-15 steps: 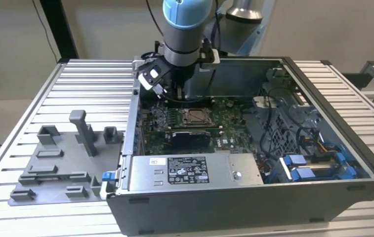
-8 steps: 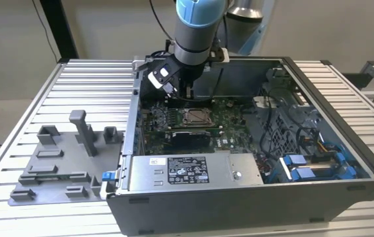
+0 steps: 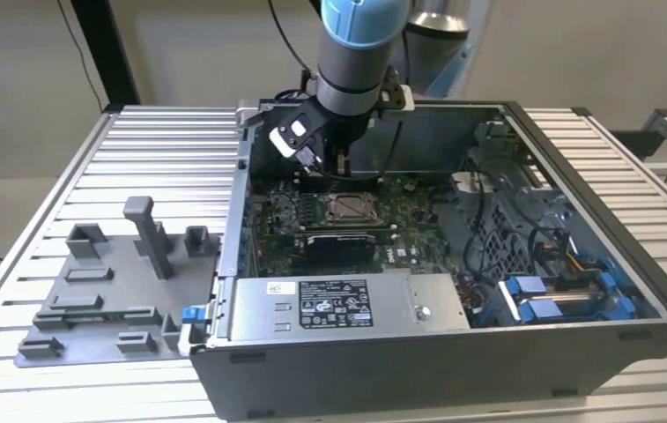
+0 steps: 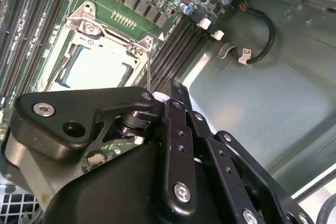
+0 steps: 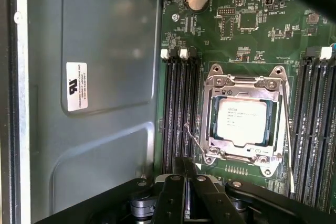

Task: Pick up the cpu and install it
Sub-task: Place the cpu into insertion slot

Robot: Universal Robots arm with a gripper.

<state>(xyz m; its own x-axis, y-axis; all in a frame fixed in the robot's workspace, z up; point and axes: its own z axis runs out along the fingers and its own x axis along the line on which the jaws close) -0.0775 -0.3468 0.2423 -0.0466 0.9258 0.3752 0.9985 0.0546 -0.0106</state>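
The cpu [image 5: 241, 121], a small square chip with a pale silver top, lies flat inside the metal socket frame [image 5: 215, 114] on the green motherboard [image 5: 252, 35]. It also appears in the second wrist view as the cpu [image 4: 92, 72] within the frame, and from outside as the cpu [image 3: 347, 208] in the middle of the board. My gripper [image 3: 309, 148] hangs inside the case, above and behind the socket toward the case's back wall. Its black fingers [image 5: 173, 182] stand together, shut, with nothing between them, and the gripper [image 4: 172, 92] is apart from the chip.
The open computer case [image 3: 615, 326] lies on a slatted metal table [image 3: 168, 159]. Rows of memory slots [image 5: 178, 103] flank the socket. A power supply [image 3: 333, 304] and blue drive brackets [image 3: 544, 295] fill the case's near side. Grey plastic fixture blocks [image 3: 110, 282] sit at the exterior view's left.
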